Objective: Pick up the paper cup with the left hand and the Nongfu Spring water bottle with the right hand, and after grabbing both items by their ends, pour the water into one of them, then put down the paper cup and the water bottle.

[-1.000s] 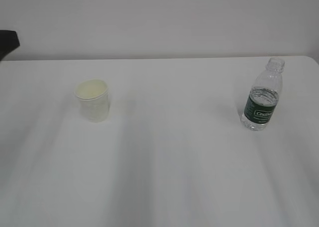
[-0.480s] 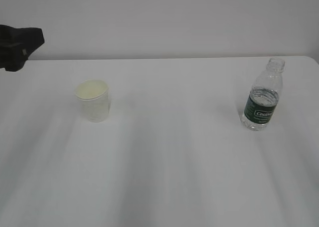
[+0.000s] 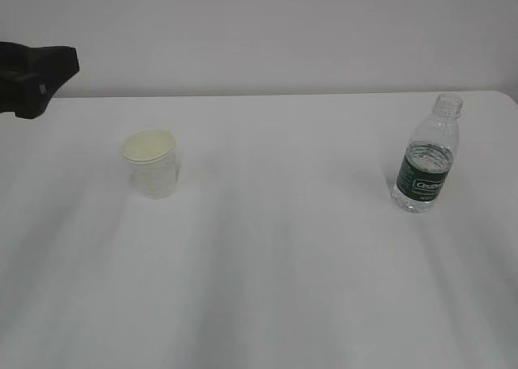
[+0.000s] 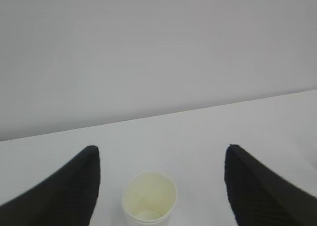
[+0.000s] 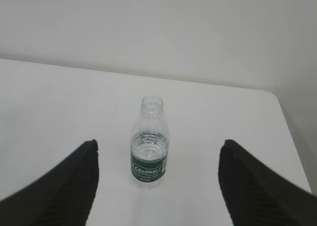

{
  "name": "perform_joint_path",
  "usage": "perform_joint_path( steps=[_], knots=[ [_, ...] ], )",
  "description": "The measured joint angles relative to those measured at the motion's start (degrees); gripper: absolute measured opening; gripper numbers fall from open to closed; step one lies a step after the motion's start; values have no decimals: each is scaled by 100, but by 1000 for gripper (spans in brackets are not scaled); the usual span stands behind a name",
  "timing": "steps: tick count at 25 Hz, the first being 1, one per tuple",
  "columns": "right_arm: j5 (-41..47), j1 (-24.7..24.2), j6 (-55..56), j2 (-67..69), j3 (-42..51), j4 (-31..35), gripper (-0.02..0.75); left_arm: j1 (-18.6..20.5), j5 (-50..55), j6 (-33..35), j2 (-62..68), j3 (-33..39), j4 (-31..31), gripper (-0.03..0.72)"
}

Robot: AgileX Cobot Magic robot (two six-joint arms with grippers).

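**Clerk:** White tabletop (image 3: 275,248), plain pale wall behind. Item one, nearest the viewer on the exterior view: the Nongfu Spring water bottle (image 3: 426,154), standing upright at about three o'clock on the table, capless, the water (image 3: 421,192) filling roughly its lower half.

**Checker:** Any writing?

**Clerk:** Dark green band with white lettering; on the right wrist view it reads something like "Cestbon", not sharp enough to confirm. Item two: the paper cup (image 3: 150,163), upright at about nine o'clock, mouth up, cream inside, well apart from the bottle.

**Checker:** Why that spacing?

**Clerk:** Likely so that each arm has its own item on its own side, with room to close in.

**Checker:** Grippers?

**Clerk:** The left hand (image 4: 158,186) has its jaws spread wide, holding nothing, the cup centred between them just below. Nearer the viewer than the cup, its dark body shows at ten o'clock. The right hand (image 5: 158,186) likewise is spread and empty, the bottle framed between its fingers, still at a distance.
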Motion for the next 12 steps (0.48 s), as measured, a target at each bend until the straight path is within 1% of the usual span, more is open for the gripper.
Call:
perform_joint_path(
  steps=[3, 6, 8, 12],
  knots=[
    [-11, 0, 13, 288, 0, 1, 573, 0, -11, 0, 38, 0, 39, 579],
    [-42, 0, 37, 468, 0, 235, 573, 0, -71, 0, 48, 0, 39, 578],
    [-130, 0, 51, 529, 0, 327, 573, 0, -306, 0, 48, 43, 39, 577],
    [-387, 0, 51, 538, 0, 393, 573, 0, -731, 0, 48, 334, -238, 576]
  ],
)
